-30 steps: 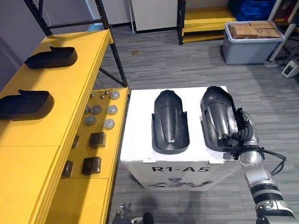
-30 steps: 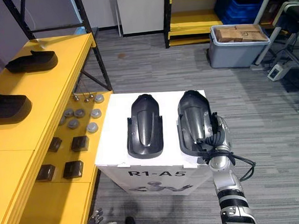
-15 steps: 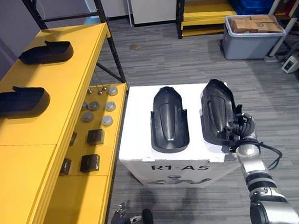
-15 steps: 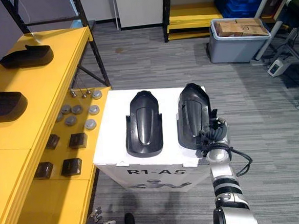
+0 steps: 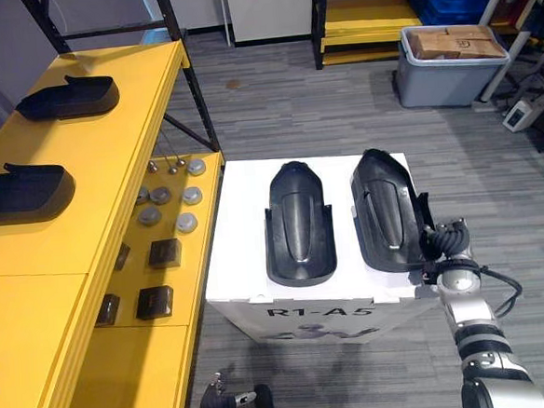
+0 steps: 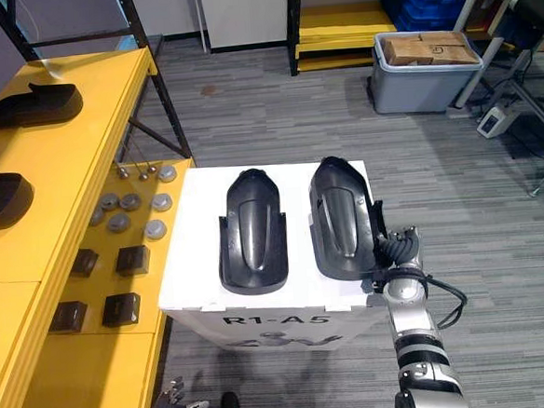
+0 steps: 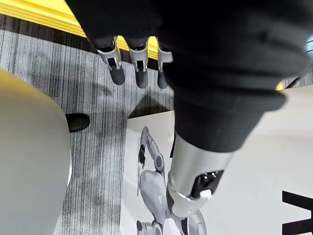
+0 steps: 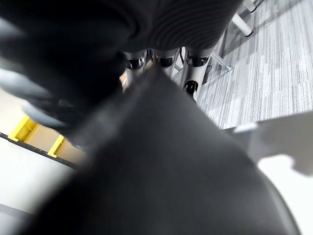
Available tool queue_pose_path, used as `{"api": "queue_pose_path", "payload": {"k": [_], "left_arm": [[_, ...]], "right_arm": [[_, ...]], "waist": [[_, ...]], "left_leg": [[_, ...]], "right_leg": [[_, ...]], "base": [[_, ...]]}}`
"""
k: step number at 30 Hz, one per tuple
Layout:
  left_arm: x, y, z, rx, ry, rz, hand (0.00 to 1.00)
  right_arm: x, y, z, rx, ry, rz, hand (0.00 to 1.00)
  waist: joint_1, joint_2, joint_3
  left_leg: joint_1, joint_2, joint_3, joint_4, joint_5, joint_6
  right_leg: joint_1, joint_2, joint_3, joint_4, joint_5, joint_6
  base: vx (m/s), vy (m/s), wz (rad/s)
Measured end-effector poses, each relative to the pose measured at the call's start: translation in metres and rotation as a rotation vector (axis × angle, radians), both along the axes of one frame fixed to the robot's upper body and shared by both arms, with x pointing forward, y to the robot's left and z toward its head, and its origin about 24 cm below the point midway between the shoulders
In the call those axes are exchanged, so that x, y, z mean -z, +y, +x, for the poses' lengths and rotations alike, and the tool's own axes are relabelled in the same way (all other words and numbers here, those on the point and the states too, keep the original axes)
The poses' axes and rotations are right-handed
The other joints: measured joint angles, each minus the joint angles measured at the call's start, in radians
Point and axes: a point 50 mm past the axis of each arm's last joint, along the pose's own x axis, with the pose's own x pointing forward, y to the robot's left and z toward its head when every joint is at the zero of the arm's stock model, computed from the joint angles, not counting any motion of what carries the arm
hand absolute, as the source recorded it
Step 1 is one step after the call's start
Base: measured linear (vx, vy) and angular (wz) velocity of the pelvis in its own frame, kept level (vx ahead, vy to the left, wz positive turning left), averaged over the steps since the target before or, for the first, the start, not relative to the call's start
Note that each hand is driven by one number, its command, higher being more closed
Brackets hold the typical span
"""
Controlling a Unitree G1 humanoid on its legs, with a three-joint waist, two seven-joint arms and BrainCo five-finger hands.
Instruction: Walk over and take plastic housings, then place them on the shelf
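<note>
Two black plastic housings lie side by side on a white box point(image 5: 243, 262). The left housing point(image 5: 298, 225) lies free. My right hand point(image 5: 440, 244) is at the near right edge of the right housing point(image 5: 383, 210), and in the right wrist view its fingers point(image 8: 190, 68) curl over the dark housing point(image 8: 171, 161). My left hand point(image 5: 217, 400) hangs low by the floor beside the box, its fingers point(image 7: 116, 63) straight and holding nothing. Two more black housings point(image 5: 67, 97) point(image 5: 19, 192) rest on the yellow shelf point(image 5: 111, 178) to the left.
The shelf's lower level holds round metal parts point(image 5: 169, 197) and small black blocks point(image 5: 154, 301). A grey bin point(image 5: 450, 75) with a cardboard box stands on the floor at the back right, in front of a yellow rack point(image 5: 362, 16).
My right hand's fingers are still curled at the right housing's edge, as they were before. The whole picture has shifted as the camera moved. The left hand is unchanged.
</note>
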Motion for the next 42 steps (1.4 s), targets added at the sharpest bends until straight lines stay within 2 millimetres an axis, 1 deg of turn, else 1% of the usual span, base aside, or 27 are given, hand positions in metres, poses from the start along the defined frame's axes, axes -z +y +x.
{"api": "queue_pose_path", "payload": {"k": [4,7,9,11,12,14,17,19,20,22,23,24,26,27,29,30,32,33,35,37,38,40,42], "left_arm": [[-0.001,0.0,0.0,-0.004,-0.007,-0.001,0.0],[-0.006,0.006,0.003,-0.044,-0.037,0.001,0.0],[-0.01,0.011,0.006,-0.07,-0.064,0.007,0.0],[-0.017,0.018,0.01,-0.107,-0.105,0.017,0.0],[-0.019,0.02,0.012,-0.114,-0.12,0.021,0.0],[-0.029,0.026,0.017,-0.141,-0.181,0.031,0.0],[-0.043,0.032,0.023,-0.172,-0.257,0.05,0.0],[-0.061,0.04,0.026,-0.251,-0.352,0.067,0.0],[-0.067,0.042,0.027,-0.27,-0.379,0.073,0.0],[-0.089,0.047,0.034,-0.31,-0.491,0.091,0.0],[-0.106,0.05,0.04,-0.328,-0.574,0.102,0.0],[-0.114,0.05,0.043,-0.331,-0.617,0.11,0.0],[-0.15,0.048,0.055,-0.316,-0.794,0.121,0.0],[-0.158,0.047,0.057,-0.313,-0.833,0.121,0.0],[-0.187,0.042,0.065,-0.3,-0.979,0.11,0.0],[-0.192,0.039,0.067,-0.294,-1.008,0.091,0.0],[-0.205,0.021,0.077,-0.244,-1.083,0.009,0.0],[-0.208,0.014,0.08,-0.225,-1.095,-0.024,0.0],[-0.212,-0.014,0.089,-0.137,-1.119,-0.154,0.0],[-0.216,-0.032,0.093,-0.076,-1.127,-0.238,0.0],[-0.219,-0.047,0.097,-0.018,-1.137,-0.302,0.0],[-0.225,-0.065,0.102,0.064,-1.147,-0.379,0.0],[-0.227,-0.075,0.107,0.116,-1.139,-0.431,0.0]], "right_arm": [[0.0,-0.001,-0.014,0.001,-0.014,-0.021,1.0],[-0.002,0.0,-0.022,0.003,-0.036,-0.043,1.0],[-0.01,0.002,-0.025,-0.008,-0.072,-0.063,1.0],[-0.024,0.009,-0.026,-0.024,-0.141,-0.08,1.0],[-0.028,0.01,-0.026,-0.028,-0.156,-0.085,1.0],[-0.04,0.015,-0.027,-0.039,-0.211,-0.108,1.0],[-0.05,0.017,-0.032,-0.047,-0.262,-0.133,1.0],[-0.059,0.023,-0.036,-0.052,-0.313,-0.153,1.0],[-0.061,0.025,-0.037,-0.052,-0.327,-0.153,1.0],[-0.068,0.029,-0.043,-0.044,-0.371,-0.158,1.0],[-0.072,0.032,-0.044,-0.045,-0.398,-0.172,1.0],[-0.075,0.034,-0.045,-0.047,-0.411,-0.175,1.0],[-0.081,0.042,-0.045,-0.072,-0.446,-0.188,1.0],[-0.082,0.044,-0.045,-0.081,-0.453,-0.191,1.0],[-0.086,0.055,-0.045,-0.122,-0.477,-0.205,1.0],[-0.086,0.057,-0.044,-0.132,-0.478,-0.207,1.0],[-0.086,0.066,-0.043,-0.171,-0.477,-0.203,1.0],[-0.086,0.069,-0.042,-0.182,-0.479,-0.202,1.0],[-0.087,0.082,-0.041,-0.238,-0.485,-0.197,1.0],[-0.087,0.092,-0.04,-0.28,-0.489,-0.199,1.0],[-0.088,0.1,-0.039,-0.314,-0.49,-0.205,1.0],[-0.088,0.113,-0.039,-0.368,-0.495,-0.204,1.0],[-0.089,0.123,-0.038,-0.406,-0.498,-0.212,1.0]], "waist": [[-0.001,0.0,0.0],[-0.004,0.0,-0.001],[-0.004,0.0,-0.001],[-0.008,0.0,-0.002],[-0.009,0.001,-0.002],[-0.01,0.001,-0.004],[0.001,0.0,-0.013],[0.001,0.002,-0.022],[0.001,0.001,-0.023],[0.001,0.001,-0.03],[0.001,0.001,-0.031],[-0.001,0.002,-0.031],[0.0,0.002,-0.035],[0.0,0.002,-0.037],[0.0,0.003,-0.046],[0.0,0.003,-0.05],[0.0,0.005,-0.06],[0.0,0.005,-0.06],[-0.002,0.01,-0.063],[-0.003,0.013,-0.066],[-0.005,0.017,-0.068],[-0.011,0.025,-0.075],[-0.013,0.031,-0.08]], "left_leg": [[0.0,0.001,-0.003,0.0,0.0,0.0],[0.0,0.0,-0.006,0.0,0.001,0.0],[0.0,-0.001,-0.008,0.0,0.002,0.001],[0.001,-0.002,-0.013,0.0,0.005,0.004],[0.0,-0.002,-0.017,0.0,0.006,0.005],[-0.003,-0.002,-0.027,0.001,0.01,0.007],[-0.008,-0.002,-0.034,0.0,0.014,0.008],[-0.01,-0.006,-0.039,0.001,0.016,0.009],[-0.011,-0.006,-0.041,0.001,0.016,0.01],[-0.016,-0.007,-0.049,0.001,0.017,0.01],[-0.02,-0.008,-0.056,0.001,0.019,0.011],[-0.022,-0.009,-0.059,0.002,0.021,0.012],[-0.023,-0.011,-0.062,0.004,0.024,0.014],[-0.023,-0.012,-0.063,0.004,0.025,0.015],[-0.022,-0.015,-0.064,0.004,0.026,0.017],[-0.022,-0.016,-0.064,0.004,0.026,0.017],[-0.02,-0.017,-0.065,0.004,0.028,0.02],[-0.019,-0.017,-0.066,0.004,0.029,0.021],[-0.019,-0.017,-0.071,0.004,0.035,0.021],[-0.019,-0.016,-0.071,0.004,0.038,0.021],[-0.019,-0.015,-0.071,0.004,0.04,0.021],[-0.019,-0.015,-0.072,0.001,0.044,0.022],[-0.016,-0.014,-0.071,0.0,0.047,0.023]], "right_leg": [[0.0,0.001,-0.001,0.002,0.0,0.0],[-0.001,0.0,-0.002,0.006,0.0,0.0],[-0.001,-0.001,-0.003,0.008,0.0,0.0],[-0.002,-0.001,-0.006,0.013,0.0,0.0],[-0.002,-0.002,-0.008,0.015,0.0,0.0],[-0.001,-0.003,-0.017,0.016,0.0,0.0],[-0.002,-0.003,-0.024,0.016,0.0,0.0],[-0.002,-0.003,-0.029,0.016,0.0,0.0],[-0.002,-0.003,-0.03,0.016,0.0,0.0],[-0.002,-0.003,-0.038,0.016,0.001,0.001],[-0.003,-0.004,-0.045,0.016,0.001,0.001],[-0.003,-0.004,-0.05,0.016,0.001,0.001],[-0.002,-0.006,-0.054,0.016,0.002,0.002],[-0.001,-0.007,-0.054,0.016,0.002,0.003],[0.0,-0.009,-0.055,0.016,0.003,0.004],[0.0,-0.01,-0.055,0.016,0.003,0.004],[0.004,-0.012,-0.057,0.017,0.003,0.005],[0.004,-0.012,-0.058,0.017,0.004,0.005],[0.003,-0.011,-0.06,0.024,0.004,0.006],[-0.001,-0.01,-0.06,0.03,0.004,0.006],[-0.002,-0.009,-0.06,0.033,0.004,0.006],[-0.003,-0.009,-0.06,0.036,0.004,0.007],[-0.004,-0.009,-0.059,0.037,0.004,0.007]], "base": [[0.0,0.0,0.0],[-0.03,0.004,0.01],[-0.03,0.005,0.02],[-0.04,0.003,0.06],[-0.04,0.0,0.11],[-0.05,-0.001,0.13],[-0.05,0.001,0.08],[-0.03,0.007,0.06],[-0.03,0.005,0.07],[-0.02,0.005,0.12],[-0.02,0.003,0.15],[-0.02,0.005,0.14],[-0.02,0.009,0.07],[0.0,0.0,0.0],[0.0,0.0,0.0],[0.0,0.0,0.0],[-0.01,0.005,0.02],[-0.04,0.008,0.04],[-0.07,0.007,0.04],[-0.06,0.006,0.01],[-0.07,0.007,0.01],[-0.08,0.01,0.01],[-0.06,0.011,-0.02]]}}
